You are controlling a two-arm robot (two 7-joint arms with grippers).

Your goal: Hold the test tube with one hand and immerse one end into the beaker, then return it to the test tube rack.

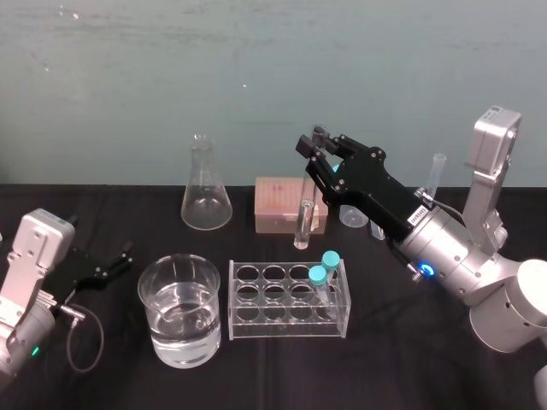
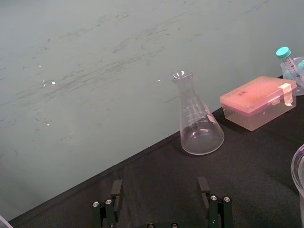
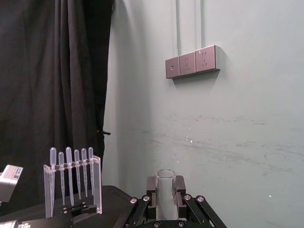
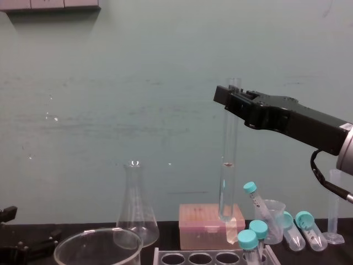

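**Glass, Plastic and Matt Black Cloth**

Clear, glossy glass is seen in the test tube (image 4: 228, 154), the beaker (image 1: 159, 295) and the conical flask (image 1: 206, 201); bright highlights are carried on their smooth walls. The test tube rack (image 1: 256, 320) is made of clear, shiny plastic. Smooth teal plastic is used for the tube caps (image 1: 318, 274). The pink box (image 1: 280, 201) is of frosted, translucent plastic, with a strip of pale tape (image 2: 286, 92) stuck on it. The table (image 1: 410, 367) is covered in matt black cloth. The right gripper (image 1: 320, 147) and the left gripper (image 2: 159, 190) are finished in matt black, with small bright metal screws. The right arm (image 1: 457, 256) is cased in satin silver metal. The far wall (image 1: 256, 68) is painted matt and is scuffed.
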